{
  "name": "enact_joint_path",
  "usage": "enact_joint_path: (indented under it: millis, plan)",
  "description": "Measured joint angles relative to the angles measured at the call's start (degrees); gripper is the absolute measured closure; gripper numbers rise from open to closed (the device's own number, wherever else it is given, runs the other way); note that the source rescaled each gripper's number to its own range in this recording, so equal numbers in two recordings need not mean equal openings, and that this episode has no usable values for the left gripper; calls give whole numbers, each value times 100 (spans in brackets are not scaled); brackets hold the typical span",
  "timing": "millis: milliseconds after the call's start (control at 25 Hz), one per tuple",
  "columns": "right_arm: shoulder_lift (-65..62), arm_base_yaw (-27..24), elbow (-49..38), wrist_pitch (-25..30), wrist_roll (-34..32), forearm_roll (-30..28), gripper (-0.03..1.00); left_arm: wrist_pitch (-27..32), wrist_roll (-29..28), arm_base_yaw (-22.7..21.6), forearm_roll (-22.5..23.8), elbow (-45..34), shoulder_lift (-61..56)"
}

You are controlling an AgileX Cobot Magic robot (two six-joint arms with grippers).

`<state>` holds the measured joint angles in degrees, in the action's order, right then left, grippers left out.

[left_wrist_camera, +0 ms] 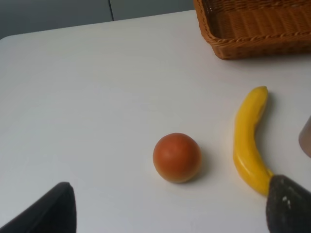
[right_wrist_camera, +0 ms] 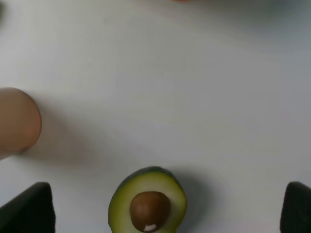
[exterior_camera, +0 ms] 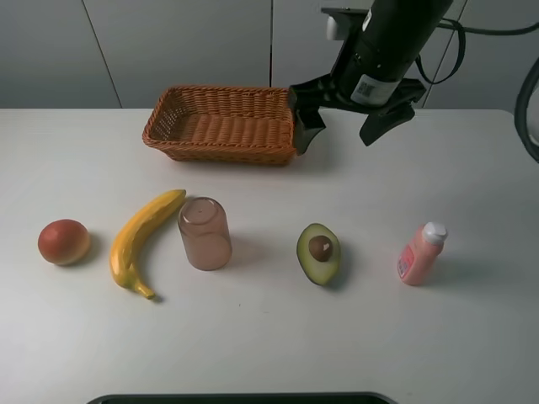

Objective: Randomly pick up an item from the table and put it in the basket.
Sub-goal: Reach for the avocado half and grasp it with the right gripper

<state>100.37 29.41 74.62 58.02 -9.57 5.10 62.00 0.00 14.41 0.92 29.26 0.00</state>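
On the left gripper (left_wrist_camera: 170, 213) the jaws are spread wide, nothing gripped. Only bare weave is seen inside the basket (exterior_camera: 221, 151). A pink cup (exterior_camera: 205, 234) is laid on the counter (exterior_camera: 253, 337), seemingly upturned. The avocado (exterior_camera: 318, 253) is set cut-face up, well apart from the right gripper (exterior_camera: 337, 135), whose wide-spread jaws are held unloaded by the basket's right end. The label of the pink bottle (exterior_camera: 420, 252) cannot be read.

The right arm (exterior_camera: 396, 34), black, comes in from the upper right of the high view and slants downward. The right gripper (exterior_camera: 335, 141) hangs in the air, its jaws spread wide with nothing between them. The left gripper (left_wrist_camera: 171, 194) is likewise spread wide and empty; only its two dark fingertips (left_wrist_camera: 53, 211) show in its wrist view.
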Motion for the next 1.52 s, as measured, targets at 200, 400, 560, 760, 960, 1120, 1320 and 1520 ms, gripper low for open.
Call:
enact_joint_path:
  millis: [200, 400, 560, 760, 960, 1120, 1320, 1520]
  plan:
    - [3, 80, -899, -636, -198, 309, -3, 0, 0, 0, 0, 0, 0]
    - [13, 207, -1653, -1264, -222, 488, -3, 0, 0, 0, 0, 0, 0]
    - [13, 345, -1930, -1533, -281, 639, -3, 0, 0, 0, 0, 0, 0]
    - [134, 470, -1998, -1732, -304, 718, -3, 0, 0, 0, 0, 0, 0]
    - [490, 529, -1998, -1873, -304, 796, -3, 0, 0, 0, 0, 0, 0]
    - [769, 535, -1998, -1980, -315, 796, -3, 0, 0, 0, 0, 0, 0]
    - [954, 535, -1998, -2006, -315, 918, -3, 0, 0, 0, 0, 0, 0]
    - [995, 535, -1998, -2030, -315, 940, -3, 0, 0, 0, 0, 0, 0]
